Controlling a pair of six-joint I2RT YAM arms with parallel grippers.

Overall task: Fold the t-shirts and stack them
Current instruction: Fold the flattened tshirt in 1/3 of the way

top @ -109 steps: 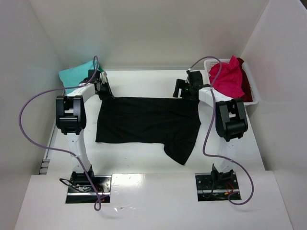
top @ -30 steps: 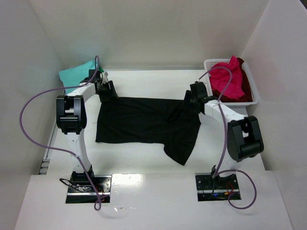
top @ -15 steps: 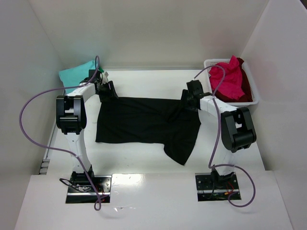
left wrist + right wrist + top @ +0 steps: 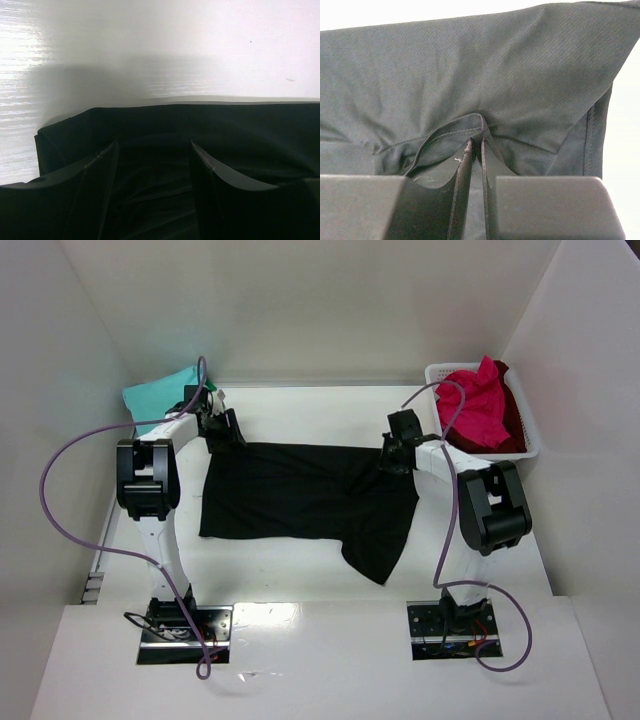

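Observation:
A black t-shirt (image 4: 305, 495) lies on the table, its far part folded over, one sleeve trailing toward the front right. My left gripper (image 4: 225, 432) is at its far left corner. In the left wrist view the gripper (image 4: 152, 150) is open, and the black cloth (image 4: 240, 125) lies under and between the fingers (image 4: 102, 172). My right gripper (image 4: 394, 456) is at the shirt's far right edge. In the right wrist view this gripper (image 4: 475, 142) is shut on a raised hem fold of the black shirt (image 4: 470, 65).
A teal shirt (image 4: 158, 390) lies at the far left behind the left arm. A white lattice basket (image 4: 528, 430) at the far right holds a pink-red shirt (image 4: 472, 405) and a dark red one (image 4: 512, 418). White walls enclose the table.

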